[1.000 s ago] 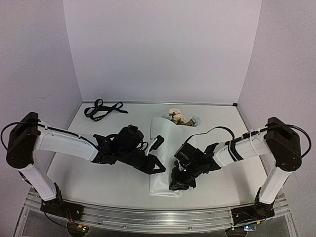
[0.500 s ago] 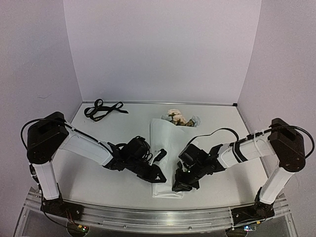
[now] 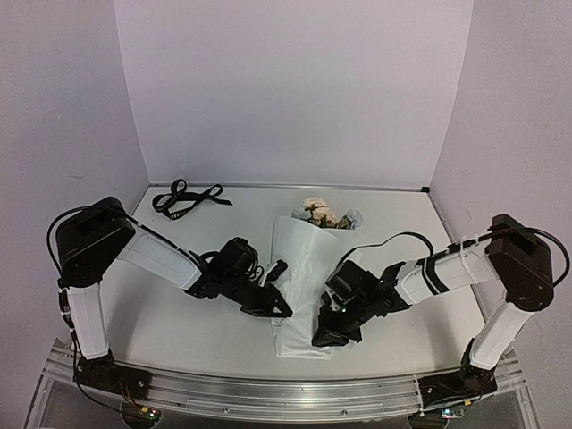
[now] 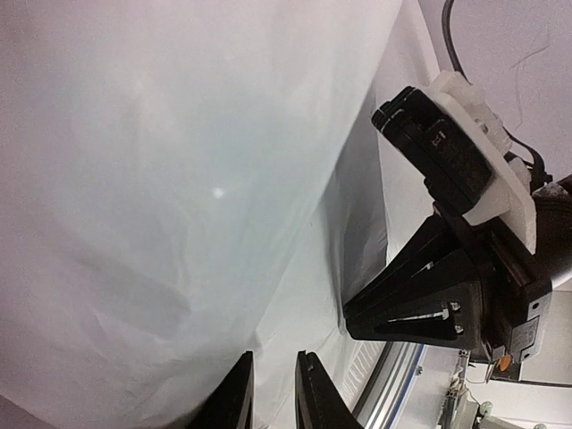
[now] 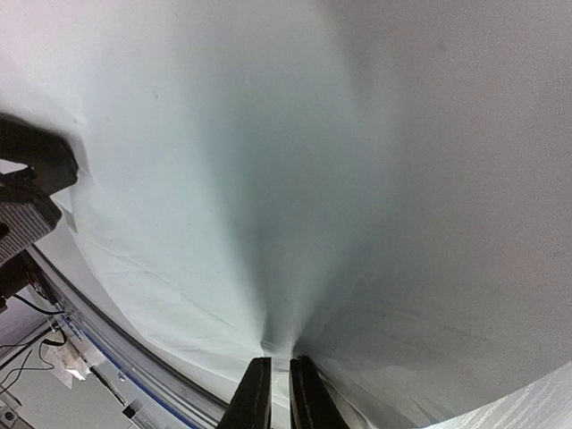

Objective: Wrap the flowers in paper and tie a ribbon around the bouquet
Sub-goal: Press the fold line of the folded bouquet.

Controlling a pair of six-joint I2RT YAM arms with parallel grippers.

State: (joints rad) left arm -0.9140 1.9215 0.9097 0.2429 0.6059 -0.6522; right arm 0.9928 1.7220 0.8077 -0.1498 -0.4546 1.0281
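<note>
The stems are hidden inside the paper; only the blooms of the flowers show, peach and pale blue, too small to count; the ribbon's lettering cannot be read from above; the right wrist view is filled mostly with white sheet, the left only about half, cut off by the frame in both.

The tabletop is pale grey, with a metal rail along its 6 o'clock edge; lilac-white walls close it in at 9, 12 and 3 o'clock.

The paper lies as a long folded wrap near the middle of the tabletop, blooms poking out at its 12 o'clock end, its narrow end near the rail; the ribbon lies in a loose tangle well apart, at about 10 o'clock from the wrap.

The left pincer sits at the wrap's 9 o'clock edge, fingers a narrow gap apart; whether they hold the sheet I cannot tell; the right pincer, at the wrap's 4 o'clock edge, is closed tight on a puckered fold of paper.
</note>
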